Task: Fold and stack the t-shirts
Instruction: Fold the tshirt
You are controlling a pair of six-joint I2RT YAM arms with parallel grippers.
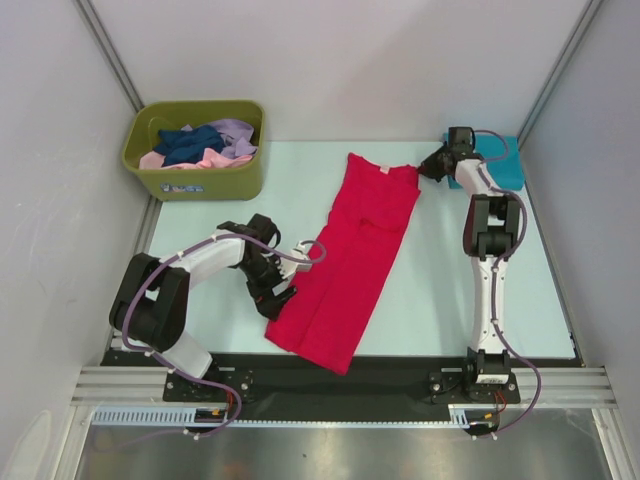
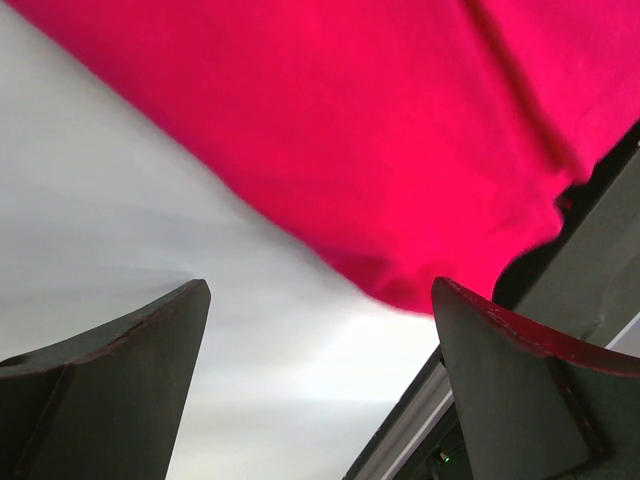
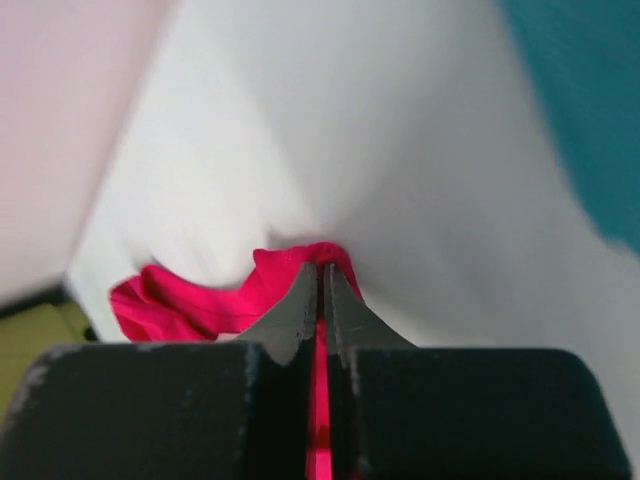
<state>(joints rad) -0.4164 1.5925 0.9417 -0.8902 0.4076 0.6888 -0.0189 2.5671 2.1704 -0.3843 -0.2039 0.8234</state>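
Observation:
The red t-shirt (image 1: 352, 255) lies stretched lengthwise on the table, from the far middle to the near edge. My right gripper (image 1: 428, 168) is shut on its far right corner; the red cloth (image 3: 210, 300) is pinched between the fingers. My left gripper (image 1: 283, 297) is open beside the shirt's near left edge, the red cloth (image 2: 400, 130) just ahead of its fingers (image 2: 130, 380). A teal t-shirt (image 1: 500, 165) lies folded at the far right, behind the right gripper. Navy (image 1: 185, 143), pink (image 1: 205, 158) and lavender (image 1: 235, 135) shirts lie in the bin.
The olive-green bin (image 1: 200, 180) stands at the far left corner. Grey walls close in the table on three sides. The black rail (image 1: 330, 380) runs along the near edge, right by the shirt's hem.

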